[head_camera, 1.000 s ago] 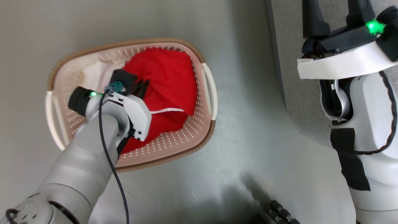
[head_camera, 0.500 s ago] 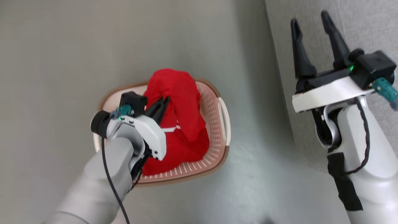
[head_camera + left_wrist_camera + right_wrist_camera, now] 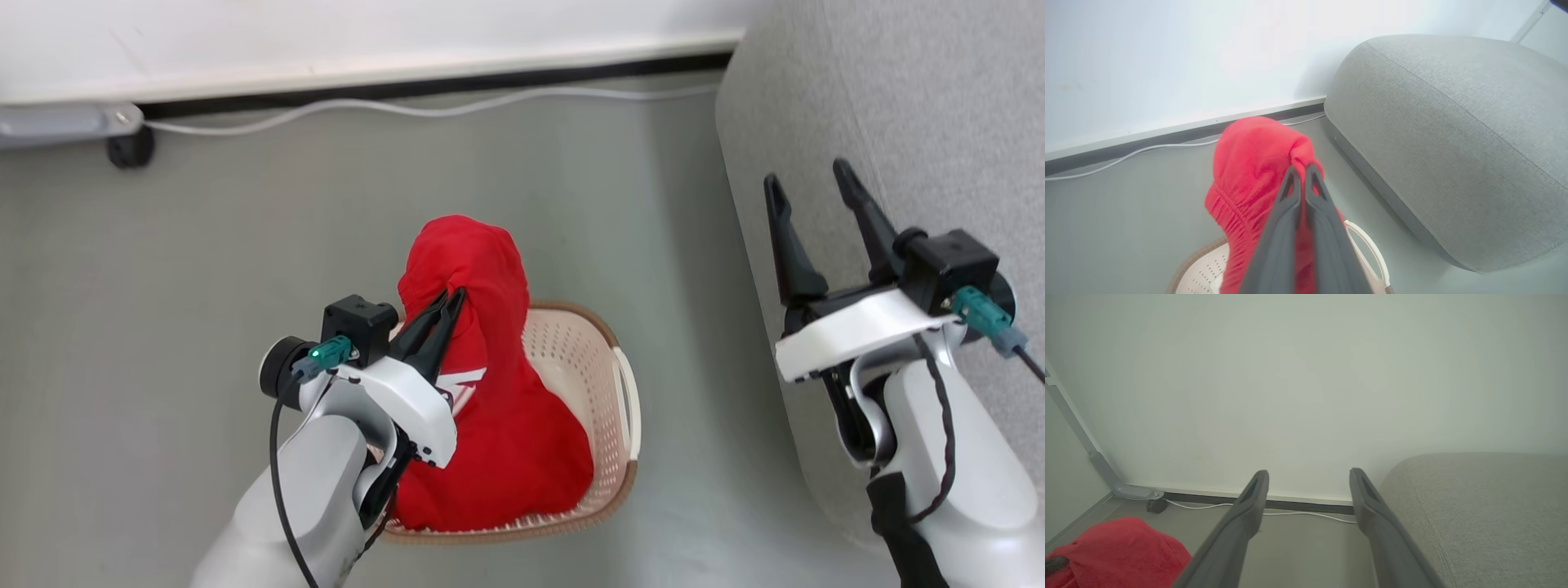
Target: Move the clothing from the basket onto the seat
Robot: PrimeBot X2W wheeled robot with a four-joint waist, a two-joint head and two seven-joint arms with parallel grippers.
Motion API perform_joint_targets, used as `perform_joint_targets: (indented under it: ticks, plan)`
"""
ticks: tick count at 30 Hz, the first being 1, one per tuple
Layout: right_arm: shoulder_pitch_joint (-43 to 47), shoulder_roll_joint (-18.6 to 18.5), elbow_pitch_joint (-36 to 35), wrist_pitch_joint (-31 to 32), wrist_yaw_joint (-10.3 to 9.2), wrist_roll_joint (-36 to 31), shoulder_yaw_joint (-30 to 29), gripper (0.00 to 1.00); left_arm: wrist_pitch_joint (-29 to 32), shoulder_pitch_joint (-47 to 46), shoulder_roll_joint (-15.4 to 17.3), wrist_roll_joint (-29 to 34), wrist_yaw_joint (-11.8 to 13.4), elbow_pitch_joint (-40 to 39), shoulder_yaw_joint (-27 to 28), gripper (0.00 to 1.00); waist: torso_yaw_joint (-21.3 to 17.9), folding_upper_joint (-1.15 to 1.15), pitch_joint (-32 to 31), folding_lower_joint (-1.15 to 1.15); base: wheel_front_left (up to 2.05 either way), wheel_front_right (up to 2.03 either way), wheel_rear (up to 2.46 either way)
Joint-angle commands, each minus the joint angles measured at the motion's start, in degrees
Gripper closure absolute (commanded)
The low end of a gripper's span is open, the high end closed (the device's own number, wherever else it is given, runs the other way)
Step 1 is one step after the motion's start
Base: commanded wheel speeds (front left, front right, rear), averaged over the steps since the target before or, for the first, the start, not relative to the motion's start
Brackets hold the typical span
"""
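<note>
Up goes the left gripper [image 3: 451, 299], and the clothing [image 3: 500, 408] comes with it! A second ago the red cloth sits bunched low in the basket [image 3: 606, 382]. Half a second ago it's humped up to the rim. Now it's drawn into a tall peak, well clear of the rim. The head camera tilts up as well, so the wall [image 3: 367, 33] and a cable [image 3: 424, 109] slide in at the top. The right gripper [image 3: 806, 175], fingers cut off before, now shows whole.
</note>
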Motion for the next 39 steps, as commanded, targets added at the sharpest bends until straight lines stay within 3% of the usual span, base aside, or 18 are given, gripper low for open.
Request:
perform_joint_targets:
  ticks: [1,13,28,33,39]
  plan:
    - [1.61,-0.04,-0.63,-0.34,0.24,0.45,1.05,0.00,-0.76,0.96,0.72,1.41,-0.22,-2.64,2.78,1.00,1.63,0.00,-3.19,0.00,0.00,0.00,0.00]
    - [7.46,-0.60,1.94,-0.34,0.24,1.85,1.45,0.00,-0.76,4.52,-0.10,5.38,-0.42,-14.64,8.65,1.00,3.23,0.00,-10.70,0.00,0.00,0.00,0.00]
    - [8.45,-0.11,2.94,-0.34,0.24,1.97,2.29,0.00,-0.76,0.00,1.41,6.30,-0.43,-27.44,9.90,1.00,3.20,0.00,-11.59,0.00,0.00,0.00,0.00]
    - [7.31,0.42,1.15,-0.34,0.24,2.19,6.06,0.00,-0.76,-0.63,1.16,6.66,-0.43,-28.70,9.24,1.00,3.33,0.00,-11.30,0.00,0.00,0.00,0.00]
    - [4.00,1.18,-1.80,-0.34,0.24,3.03,15.65,0.00,-0.76,-0.52,0.51,6.99,-0.44,-29.47,9.10,1.00,3.45,0.00,-10.58,0.00,0.00,0.00,0.00]
